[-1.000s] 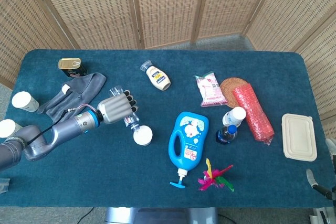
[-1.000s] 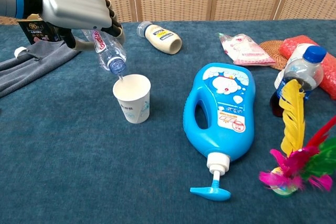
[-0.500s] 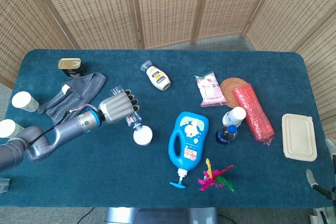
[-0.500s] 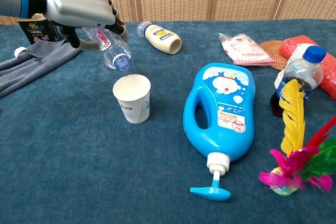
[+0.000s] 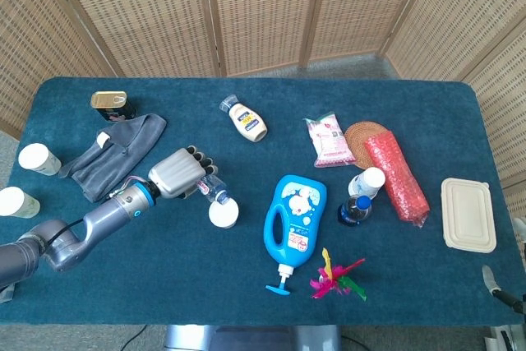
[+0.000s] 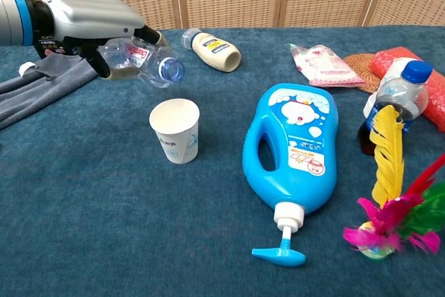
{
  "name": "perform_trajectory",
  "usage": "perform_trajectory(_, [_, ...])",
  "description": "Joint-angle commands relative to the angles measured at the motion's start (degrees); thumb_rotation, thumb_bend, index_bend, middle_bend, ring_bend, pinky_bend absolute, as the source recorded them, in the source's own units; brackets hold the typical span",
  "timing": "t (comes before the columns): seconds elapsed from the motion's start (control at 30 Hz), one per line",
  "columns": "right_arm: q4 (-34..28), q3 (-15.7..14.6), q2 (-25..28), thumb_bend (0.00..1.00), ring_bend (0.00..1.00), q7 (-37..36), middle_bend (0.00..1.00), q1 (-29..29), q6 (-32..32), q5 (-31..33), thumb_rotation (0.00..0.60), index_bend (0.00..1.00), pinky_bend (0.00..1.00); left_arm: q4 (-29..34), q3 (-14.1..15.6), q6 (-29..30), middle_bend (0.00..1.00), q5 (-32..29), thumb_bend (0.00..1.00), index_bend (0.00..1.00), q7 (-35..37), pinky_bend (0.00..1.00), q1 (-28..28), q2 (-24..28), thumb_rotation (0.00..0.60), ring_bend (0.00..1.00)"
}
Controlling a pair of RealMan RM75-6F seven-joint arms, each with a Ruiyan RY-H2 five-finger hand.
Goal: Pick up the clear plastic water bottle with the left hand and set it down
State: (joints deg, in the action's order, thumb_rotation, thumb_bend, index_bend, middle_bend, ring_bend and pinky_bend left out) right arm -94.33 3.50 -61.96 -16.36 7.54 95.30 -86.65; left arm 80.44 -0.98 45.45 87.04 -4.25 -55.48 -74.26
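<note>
My left hand [image 6: 87,15] [image 5: 175,173] grips the clear plastic water bottle [image 6: 142,62] [image 5: 211,191] in the air above the blue table. The bottle lies almost level, its open mouth pointing right, up and left of the white paper cup [image 6: 174,130] [image 5: 223,213]. The bottle's rear half is hidden under the hand. My right hand shows only at the lower right edge of the head view.
A grey cloth [image 5: 115,150] and a tin can [image 5: 109,103] lie behind the left arm. A cream squeeze bottle [image 6: 212,49], a blue detergent jug [image 6: 292,153], a dark drink bottle [image 6: 393,106], a feather shuttlecock [image 6: 389,224] and more paper cups [image 5: 37,159] stand around.
The bottle has swung up from a steep downward tilt over the cup to nearly level. The hand has drawn back a little to the left, away from the cup.
</note>
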Motion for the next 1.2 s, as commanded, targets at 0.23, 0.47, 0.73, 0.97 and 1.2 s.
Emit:
perform_trajectory(0.23, [-0.94, 0.09, 0.06, 0.38, 0.00, 1.25, 0.05, -0.61, -0.69, -0.31, 0.600, 0.00, 0.00, -0.03, -1.74, 9.63, 0.38, -4.26, 0.63, 0.28, 12.46, 0.47, 8.05, -2.99, 0.600, 0.39])
perform_trajectory(0.47, [-1.49, 0.10, -0.08, 0.38, 0.00, 2.26, 0.05, -1.20, -1.24, -0.73, 0.600, 0.00, 0.00, 1.43, -4.35, 15.30, 0.37, -8.84, 0.63, 0.27, 26.60, 0.47, 14.25, -4.98, 0.600, 0.39])
perform_trajectory(0.73, [-2.20, 0.23, 0.09, 0.38, 0.00, 2.92, 0.04, -1.80, -1.83, -0.85, 0.600, 0.00, 0.00, 4.97, -5.47, 15.83, 0.36, -11.97, 0.62, 0.26, 41.67, 0.47, 19.63, -3.09, 0.600, 0.39])
perform_trajectory(0.97, [-3.05, 0.23, 0.07, 0.38, 0.00, 3.77, 0.04, -2.49, -2.68, -0.95, 0.600, 0.00, 0.00, 8.73, -6.23, 12.49, 0.34, -13.69, 0.61, 0.23, 55.63, 0.46, 22.91, -0.53, 0.600, 0.36])
perform_trajectory(1.2, [-3.72, 0.18, 0.22, 0.38, 0.00, 4.34, 0.04, -2.74, -2.93, -0.90, 0.600, 0.00, 0.00, 7.99, -4.92, 10.30, 0.33, -11.10, 0.61, 0.20, 62.10, 0.44, 24.77, 0.08, 0.600, 0.34])
